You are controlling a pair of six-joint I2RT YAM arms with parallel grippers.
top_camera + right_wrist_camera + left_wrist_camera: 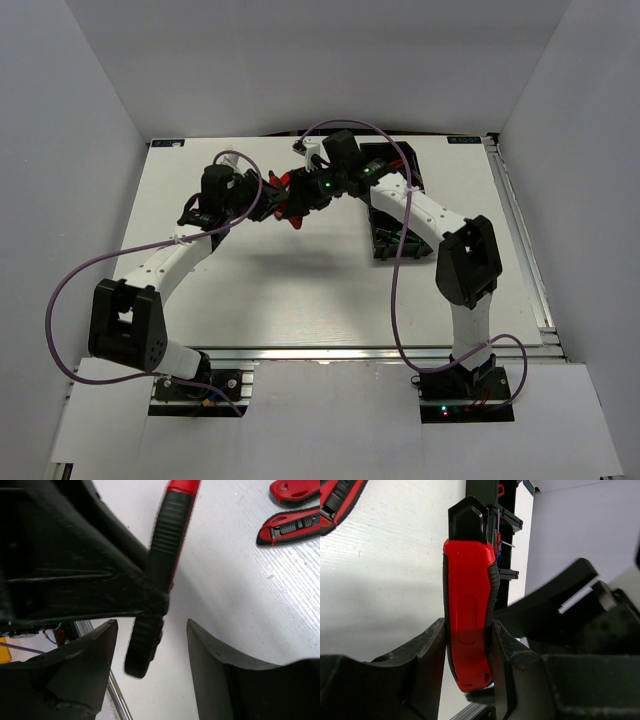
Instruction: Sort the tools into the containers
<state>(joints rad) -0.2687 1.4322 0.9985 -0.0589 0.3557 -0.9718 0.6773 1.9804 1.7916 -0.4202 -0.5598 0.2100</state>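
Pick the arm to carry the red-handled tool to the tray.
Right. The right gripper, open, straddles the black end of the red-handled tool, and the tray lies by that arm. The left gripper grips its handle.

- The left arm (165, 262) and the right arm (420, 210) rise from the near edge of the white table (300, 300) and bend inward over its far middle.
- The left gripper (262, 197) and the right gripper (306, 193) face each other closely, with a red-handled tool (293, 212) between them; who grips it is too small to tell.
- A black tray (385, 243) lies toward the right edge, partly hidden under the right arm.
- A purple cable (60, 290) loops along each arm.
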